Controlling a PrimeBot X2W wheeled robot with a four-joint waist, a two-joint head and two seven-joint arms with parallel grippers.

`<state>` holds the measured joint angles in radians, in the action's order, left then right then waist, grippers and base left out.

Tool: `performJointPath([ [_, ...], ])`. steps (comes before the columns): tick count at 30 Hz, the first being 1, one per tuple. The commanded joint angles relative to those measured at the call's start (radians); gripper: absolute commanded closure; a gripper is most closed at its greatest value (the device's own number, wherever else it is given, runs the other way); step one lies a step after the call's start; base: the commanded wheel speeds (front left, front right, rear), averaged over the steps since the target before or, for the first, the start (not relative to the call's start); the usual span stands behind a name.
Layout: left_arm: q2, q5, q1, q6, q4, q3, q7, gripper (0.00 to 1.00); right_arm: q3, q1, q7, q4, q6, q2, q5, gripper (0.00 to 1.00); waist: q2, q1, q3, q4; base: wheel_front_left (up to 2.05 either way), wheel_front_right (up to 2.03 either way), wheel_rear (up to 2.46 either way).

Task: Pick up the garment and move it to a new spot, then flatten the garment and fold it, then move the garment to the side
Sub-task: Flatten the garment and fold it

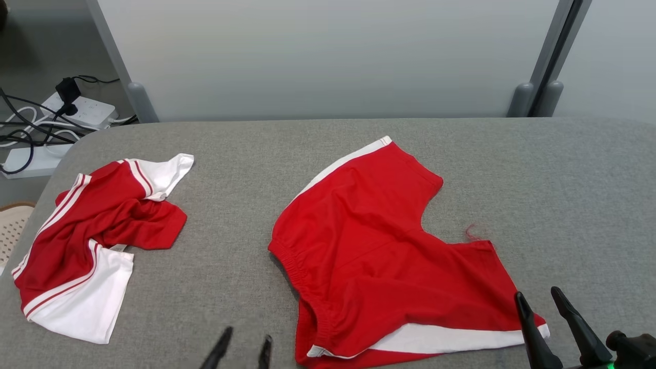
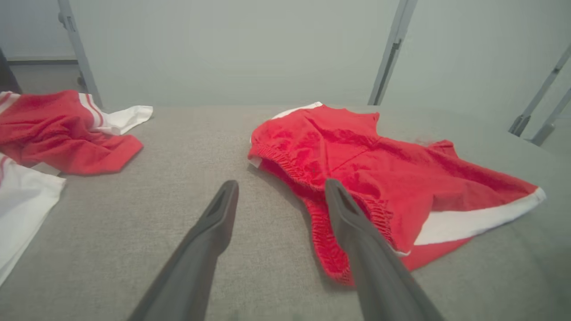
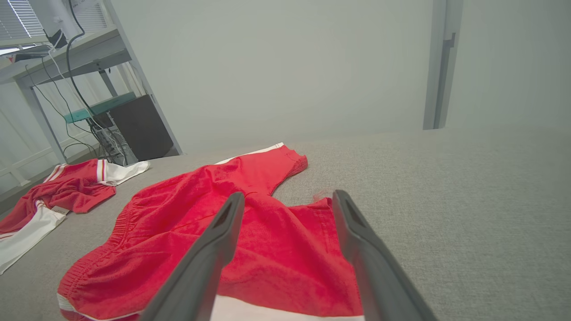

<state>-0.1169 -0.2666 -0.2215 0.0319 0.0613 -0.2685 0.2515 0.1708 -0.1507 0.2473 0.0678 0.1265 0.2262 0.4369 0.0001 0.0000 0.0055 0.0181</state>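
A red garment [image 1: 379,241], a pair of shorts with white side stripes, lies spread out near the middle of the grey table [image 1: 564,179]. Its elastic waistband faces left and its two legs point to the back and to the right. My left gripper [image 1: 246,338] hovers open just left of the waistband, its right finger over the gathered edge in the left wrist view [image 2: 281,185]. My right gripper [image 1: 538,294] stands open over the near-right leg hem of the shorts [image 3: 187,209]. Nothing is between either pair of fingers.
A second red and white garment [image 1: 97,220] lies crumpled at the table's left end. Behind the table stands a pale partition wall [image 1: 328,56]. Power strips and cables [image 1: 77,107] lie on the floor at the back left, and a pale perforated basket [image 1: 10,225] sits by the left edge.
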Motion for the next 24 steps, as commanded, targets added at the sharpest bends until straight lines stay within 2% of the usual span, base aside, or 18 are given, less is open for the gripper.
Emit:
performJointPath([
  [1,-0.017,0.033,0.036,-0.033,-0.002,-0.003,0.010,0.00,0.013,0.018,0.014,-0.035,0.004,0.024,0.009,0.00,-0.0001,0.0000,0.007,0.008,0.00,0.00,0.00],
  [4,-0.064,0.091,0.090,-0.108,0.055,-0.096,-0.010,0.00,0.024,0.027,0.014,-0.037,0.004,0.037,0.013,0.00,-0.0001,0.0000,0.025,0.018,0.00,0.00,0.00],
  [6,-0.077,0.110,0.122,-0.123,0.072,-0.129,-0.020,0.00,0.024,0.035,0.014,-0.038,0.004,0.043,0.017,0.00,-0.0001,0.0000,0.032,0.020,0.00,0.00,0.00],
  [18,-0.070,0.108,0.231,-0.154,0.177,-0.250,-0.060,0.00,0.028,0.053,0.014,-0.048,0.004,0.057,0.033,0.00,-0.0001,0.0000,0.071,-0.007,0.00,0.00,0.00],
  [24,-0.066,0.116,0.277,-0.156,0.214,-0.276,-0.055,0.00,0.028,0.064,0.014,-0.051,0.004,0.068,0.042,0.00,-0.0001,0.0000,0.094,-0.020,0.00,0.00,0.00],
])
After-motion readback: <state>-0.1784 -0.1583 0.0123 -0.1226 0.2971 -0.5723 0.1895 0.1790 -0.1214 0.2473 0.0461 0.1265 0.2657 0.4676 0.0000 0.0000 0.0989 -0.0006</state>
